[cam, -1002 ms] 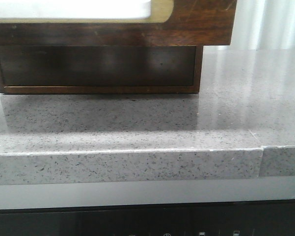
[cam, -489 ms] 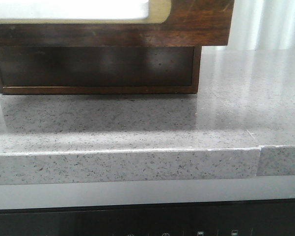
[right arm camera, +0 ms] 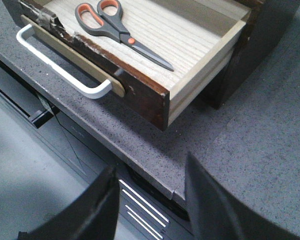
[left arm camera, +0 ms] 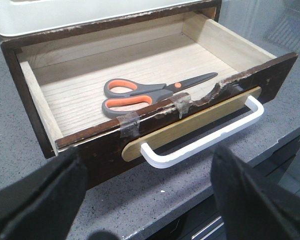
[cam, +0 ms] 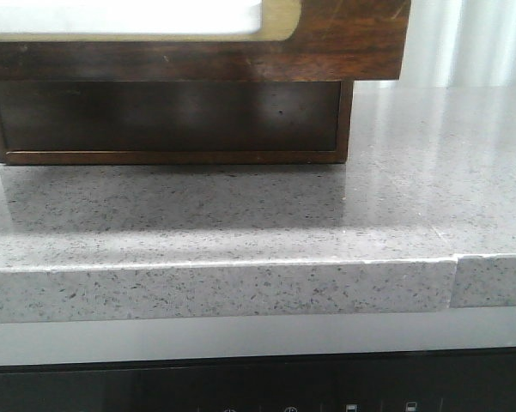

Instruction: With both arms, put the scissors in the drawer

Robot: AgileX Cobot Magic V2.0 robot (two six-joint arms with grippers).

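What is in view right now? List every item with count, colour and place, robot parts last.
scissors: one, dark grey with orange-lined loops, flat on the drawer floor.
drawer: one, dark brown scratched wood, pale inside, pulled open above the counter.
handle: one, white bar on a tan plate, on the drawer front.
counter: one, grey speckled stone, under the drawer.
left gripper: one, black, open, facing the handle.
right gripper: one, black, open, at the counter edge.

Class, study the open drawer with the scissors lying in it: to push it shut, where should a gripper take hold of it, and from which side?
Grip the white handle on the drawer front, approaching from the front. The bar stands off the tan plate, leaving a gap for fingers. The top edge looks chipped and taped, so avoid it. The scissors lie flat inside, clear of the front.
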